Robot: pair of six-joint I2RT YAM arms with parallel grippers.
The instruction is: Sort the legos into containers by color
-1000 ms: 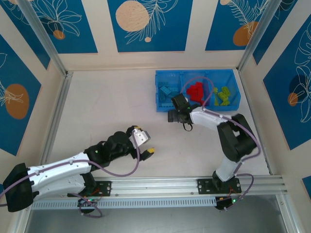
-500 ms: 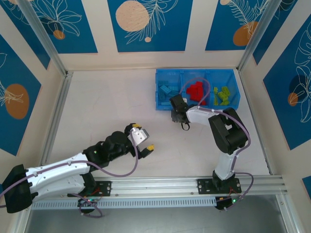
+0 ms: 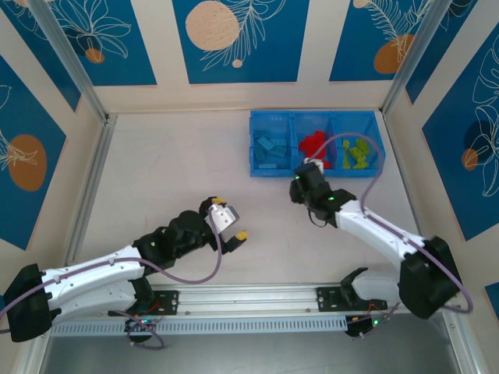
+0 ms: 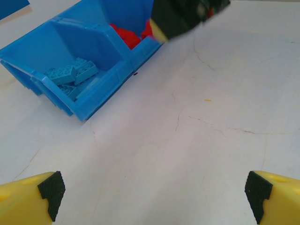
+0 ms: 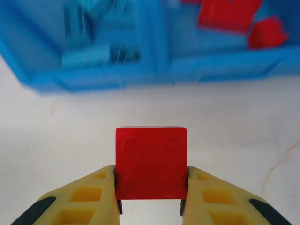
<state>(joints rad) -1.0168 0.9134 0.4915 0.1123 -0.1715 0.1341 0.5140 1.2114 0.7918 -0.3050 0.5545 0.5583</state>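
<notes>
Right pincer [image 5: 151, 199] clamped on one red brick [image 5: 151, 161], fingers snug against both sides, faint stud circles facing the wrist camera. From above, this pincer [image 3: 306, 179] sits just off the blue tray [image 3: 312, 114], at its 6 o'clock, over bare counter [image 3: 171, 171]. Tray lies toward the counter's 1 o'clock: light blue bricks [image 3: 269, 148] in the left compartment, red bricks [image 3: 314, 145] in the middle, lime green bricks [image 3: 359, 153] on the right (counts unclear). Left pincer [image 3: 231, 220] spread wide, nothing between its fingers, well apart at the tray's 7 o'clock.
</notes>
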